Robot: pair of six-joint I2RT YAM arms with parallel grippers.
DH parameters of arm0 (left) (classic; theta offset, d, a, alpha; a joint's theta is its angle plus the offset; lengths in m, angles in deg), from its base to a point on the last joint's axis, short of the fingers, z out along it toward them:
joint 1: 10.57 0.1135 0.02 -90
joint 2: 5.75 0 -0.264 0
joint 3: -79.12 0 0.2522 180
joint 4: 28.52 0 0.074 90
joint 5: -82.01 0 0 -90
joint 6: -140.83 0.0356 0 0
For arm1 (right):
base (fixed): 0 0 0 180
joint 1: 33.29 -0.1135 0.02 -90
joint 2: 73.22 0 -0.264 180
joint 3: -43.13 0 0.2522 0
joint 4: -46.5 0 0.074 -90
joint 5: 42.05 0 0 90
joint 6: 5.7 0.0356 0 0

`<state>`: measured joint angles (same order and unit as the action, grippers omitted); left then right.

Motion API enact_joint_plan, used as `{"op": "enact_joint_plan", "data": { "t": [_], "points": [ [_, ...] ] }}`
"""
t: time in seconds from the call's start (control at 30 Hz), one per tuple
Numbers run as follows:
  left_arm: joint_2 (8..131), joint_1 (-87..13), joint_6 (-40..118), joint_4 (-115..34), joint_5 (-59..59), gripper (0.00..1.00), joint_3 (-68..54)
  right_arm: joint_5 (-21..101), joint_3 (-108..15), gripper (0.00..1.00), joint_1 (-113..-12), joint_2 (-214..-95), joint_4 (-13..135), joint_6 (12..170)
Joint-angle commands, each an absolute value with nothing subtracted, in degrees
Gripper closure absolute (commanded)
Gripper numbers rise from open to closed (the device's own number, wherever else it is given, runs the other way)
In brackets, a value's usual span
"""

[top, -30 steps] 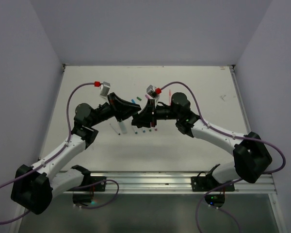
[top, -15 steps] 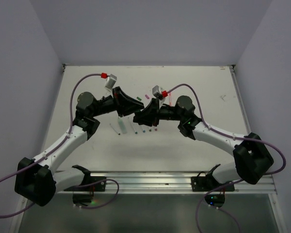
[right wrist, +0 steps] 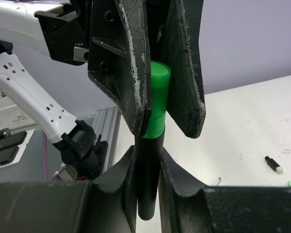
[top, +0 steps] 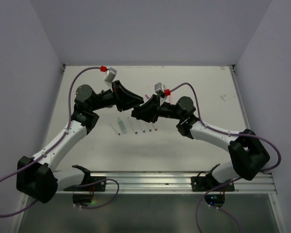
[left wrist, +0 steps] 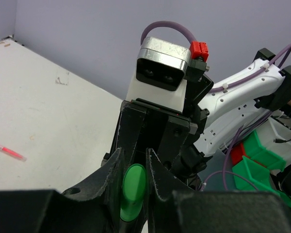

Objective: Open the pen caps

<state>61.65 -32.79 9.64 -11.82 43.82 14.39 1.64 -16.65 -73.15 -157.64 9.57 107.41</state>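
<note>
left pincer (left wrist: 135, 162): closed hard on the green cap (left wrist: 134, 191), one finger pressed flat to each side (no gap shows between finger and plastic).
right pincer (right wrist: 147, 155): clamped on the black marker body (right wrist: 148, 184), its fingers squeezing the barrel just below the point where the green begins.
green cap: it sits lengthwise between the left fingers (right wrist: 131, 73), with its flat end toward the left palm. Its open end points at the right pincer.
join: in the right wrist view the cap's lower edge meets the black marker body with no gap to be seen (cap on, as far as that view tells).
how the two meet: tip to tip, raised above the table (top: 203, 87). The left fingertips are just beside the right ones and the marker runs straight through both grips.
pens (top: 134, 125): a row of thin barrels lies on the table, in the top view just to the arm-base side of the joined pincers. Neither pincer touches them.
black cap (right wrist: 271, 164): a small stub with a pale end lies on the table, off to the right of the right pincer in its own view and well apart from it.
pink-marked pen (left wrist: 7, 150): it lies on the table far to the left of the left pincer in its own view (nothing touches it).
</note>
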Motion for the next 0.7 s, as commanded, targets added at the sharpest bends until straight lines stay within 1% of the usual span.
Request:
{"op": "enact_joint_plan", "data": {
  "t": [0.0, 0.37, 0.53, 0.67],
  "points": [
    [58.2, -29.8, 7.5, 6.9, 30.2, 1.00, 1.8, -10.8, -9.8, 1.00, -75.1, -163.9, 28.4, 105.3],
    [59.2, -28.9, 11.7, 3.7, 33.8, 1.00, -7.2, -11.7, -12.5, 1.00, -75.2, -168.0, 37.0, 102.8],
    [56.2, -28.9, 17.2, -1.1, 34.6, 1.00, -9.8, -14.8, -14.3, 1.00, -75.2, -170.0, 39.2, 103.0],
    [53.2, -28.9, 21.6, -6.6, 32.9, 1.00, -9.1, -15.4, -14.8, 1.00, -75.1, -167.7, 40.4, 102.9]
  ]
}}
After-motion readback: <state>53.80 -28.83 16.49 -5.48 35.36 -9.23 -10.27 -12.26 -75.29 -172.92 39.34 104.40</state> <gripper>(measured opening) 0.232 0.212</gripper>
